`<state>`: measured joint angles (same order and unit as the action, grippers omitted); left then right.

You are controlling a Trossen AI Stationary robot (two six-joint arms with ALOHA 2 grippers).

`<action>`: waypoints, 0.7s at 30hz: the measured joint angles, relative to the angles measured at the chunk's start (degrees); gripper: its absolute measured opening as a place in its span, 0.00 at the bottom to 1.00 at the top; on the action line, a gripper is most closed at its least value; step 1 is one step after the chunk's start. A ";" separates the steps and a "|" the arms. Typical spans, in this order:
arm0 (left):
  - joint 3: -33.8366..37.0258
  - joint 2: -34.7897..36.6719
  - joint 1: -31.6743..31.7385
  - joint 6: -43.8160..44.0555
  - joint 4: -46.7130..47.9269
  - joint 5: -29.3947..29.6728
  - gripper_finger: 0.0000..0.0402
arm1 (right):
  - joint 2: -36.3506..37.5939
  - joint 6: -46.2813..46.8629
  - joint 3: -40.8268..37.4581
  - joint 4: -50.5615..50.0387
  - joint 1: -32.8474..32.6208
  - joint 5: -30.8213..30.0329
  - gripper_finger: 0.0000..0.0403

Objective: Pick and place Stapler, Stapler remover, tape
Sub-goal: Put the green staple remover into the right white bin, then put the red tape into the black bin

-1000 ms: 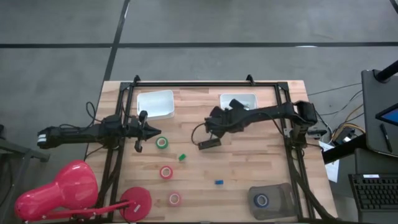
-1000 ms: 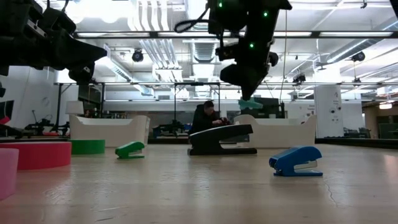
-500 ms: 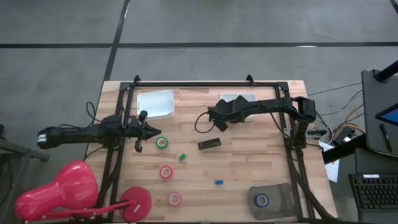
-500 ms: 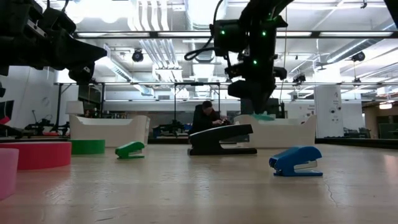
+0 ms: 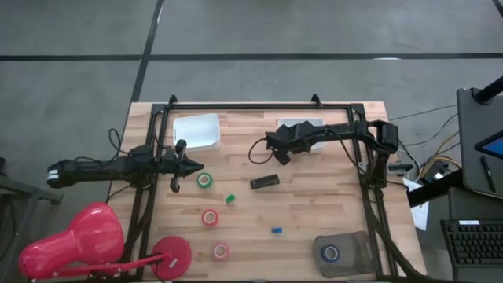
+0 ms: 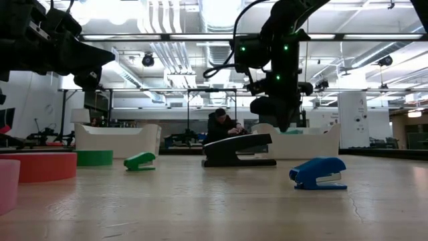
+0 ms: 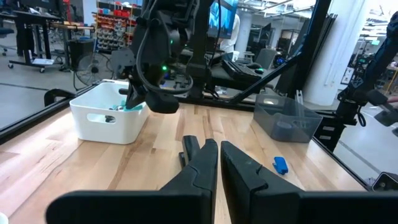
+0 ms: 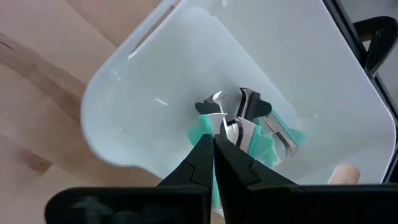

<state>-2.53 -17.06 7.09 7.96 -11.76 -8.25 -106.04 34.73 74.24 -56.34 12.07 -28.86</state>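
Both claws shut, right claw over bin

High view: looks straight down from well above; takes in the whole wooden table, both arms and floor around.
Low view: sits at table-top height, faces level across the boards into the room; pink tape nearest.
Left wrist view: faces across the table toward the right-hand white bin.
Right wrist view: close above that same bin, facing down into it.
Shared: black stapler in high and low views; the bin in all four.
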 joint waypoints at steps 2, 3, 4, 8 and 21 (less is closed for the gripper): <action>-0.01 0.00 0.00 -0.01 -0.01 0.00 0.06 | -0.10 -0.48 -0.03 0.08 0.26 0.00 0.02; 0.00 0.00 -0.01 0.00 -0.01 0.00 0.06 | -0.11 -0.60 -0.03 0.18 0.39 0.00 0.02; 0.00 0.00 0.00 -0.01 -0.01 0.00 0.06 | -0.11 -0.61 -0.03 0.19 0.52 0.00 0.02; 0.01 0.00 -0.01 0.00 -0.01 0.00 0.06 | -0.11 -0.87 -0.05 0.41 0.77 -0.04 0.02; 0.00 0.00 -0.01 0.00 0.00 0.00 0.06 | -0.11 -0.66 -0.05 1.32 0.75 1.84 0.13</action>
<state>-2.54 -17.06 7.08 7.97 -11.76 -8.25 -106.15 34.07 74.20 -55.01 12.82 -27.03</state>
